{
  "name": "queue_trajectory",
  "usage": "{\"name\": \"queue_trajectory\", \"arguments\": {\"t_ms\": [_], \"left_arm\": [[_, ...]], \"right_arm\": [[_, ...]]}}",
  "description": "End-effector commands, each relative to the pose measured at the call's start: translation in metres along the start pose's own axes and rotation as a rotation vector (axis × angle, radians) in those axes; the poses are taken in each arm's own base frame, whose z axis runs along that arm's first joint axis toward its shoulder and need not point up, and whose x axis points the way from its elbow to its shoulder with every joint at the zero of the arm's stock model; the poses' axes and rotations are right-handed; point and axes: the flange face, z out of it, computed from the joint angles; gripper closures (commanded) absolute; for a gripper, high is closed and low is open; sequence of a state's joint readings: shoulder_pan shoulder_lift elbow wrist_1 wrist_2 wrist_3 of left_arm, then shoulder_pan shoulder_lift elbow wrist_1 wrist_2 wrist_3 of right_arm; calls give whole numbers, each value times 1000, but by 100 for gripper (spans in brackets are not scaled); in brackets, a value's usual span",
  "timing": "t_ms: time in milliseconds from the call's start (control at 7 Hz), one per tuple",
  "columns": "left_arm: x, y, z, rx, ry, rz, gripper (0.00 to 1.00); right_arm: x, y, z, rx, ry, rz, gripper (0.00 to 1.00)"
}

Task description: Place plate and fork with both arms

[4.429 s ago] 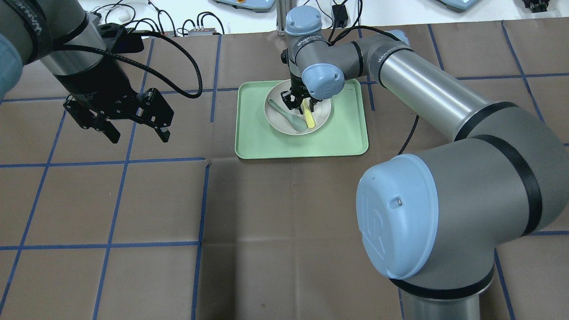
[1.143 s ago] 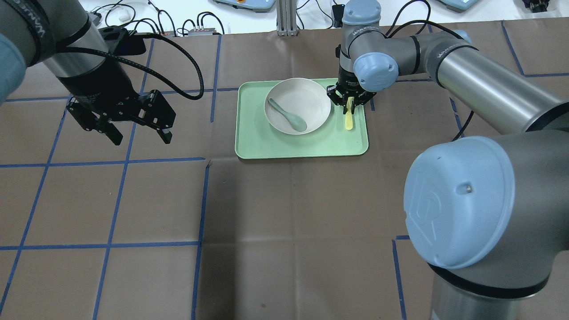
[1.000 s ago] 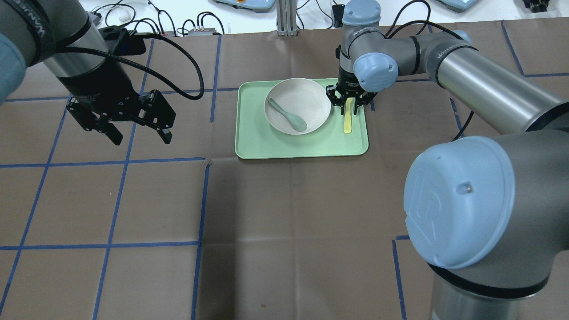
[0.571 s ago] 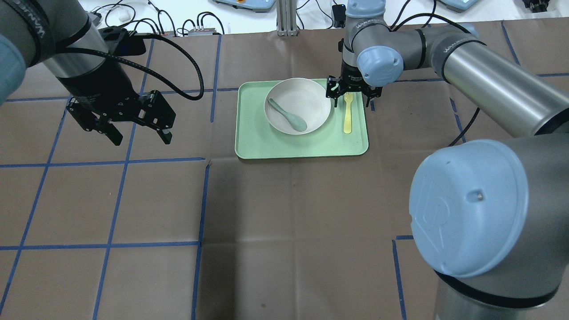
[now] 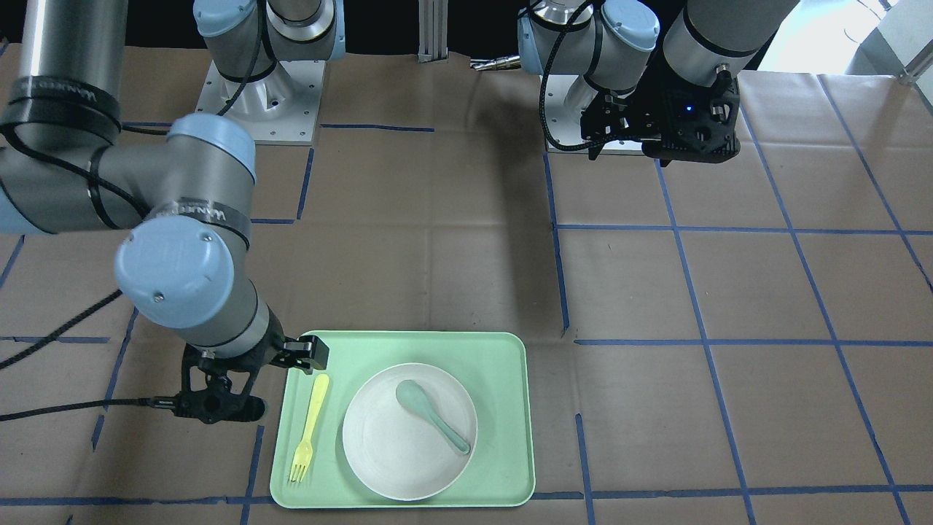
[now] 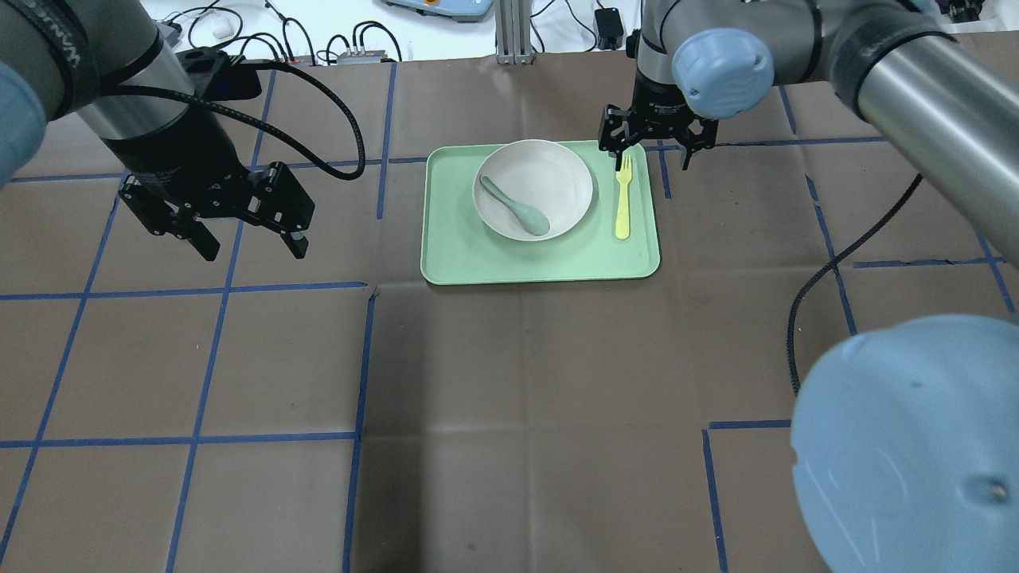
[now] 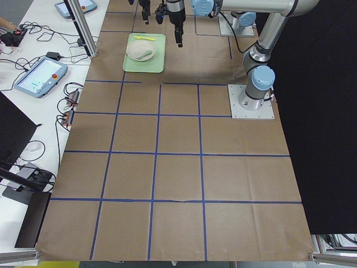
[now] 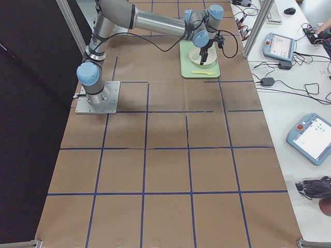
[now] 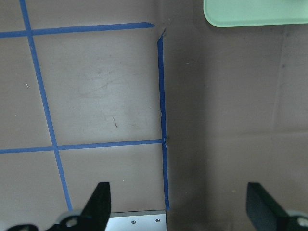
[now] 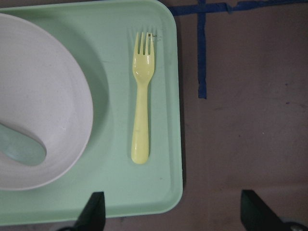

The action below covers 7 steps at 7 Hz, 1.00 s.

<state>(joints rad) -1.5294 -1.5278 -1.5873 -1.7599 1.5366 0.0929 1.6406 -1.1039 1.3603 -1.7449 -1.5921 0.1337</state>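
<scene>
Both my right tool (image 6: 651, 159) and left tool (image 6: 252, 248) gape empty, the fork (image 6: 622, 199) lies on the tray (image 6: 454, 255) at the plate's (image 6: 575, 199) 3 o'clock, and I fear a low pull-away by the right tool could clip its tines.

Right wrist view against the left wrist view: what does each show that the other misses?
Only the right wrist view shows the fork, flat on the tray beside the plate, and part of the spoon in the plate. Only the left wrist view shows a grey metal plate at its bottom edge. Both show the tray, brown table, blue tape and open jaws.
</scene>
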Motion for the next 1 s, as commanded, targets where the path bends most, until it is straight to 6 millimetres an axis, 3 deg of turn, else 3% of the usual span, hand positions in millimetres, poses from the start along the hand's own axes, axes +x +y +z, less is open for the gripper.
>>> {"name": "queue_trajectory", "arguments": {"t_ms": [0,286,571,857], "left_arm": [[0,-1,0,2,1,-4,0],[-2,0,3,-5,-7,11,0],[-2,1,5,-5,-7,11,0],[-1,0,6,-6,-4,10,0]], "right_arm": [[49,65,-77,-6,-3,-18,0],[52,140,-117,42,-9,-13,0],[53,173,-137,56,-15,-8,0],[53,178,-118,28,-16,-10,0]]}}
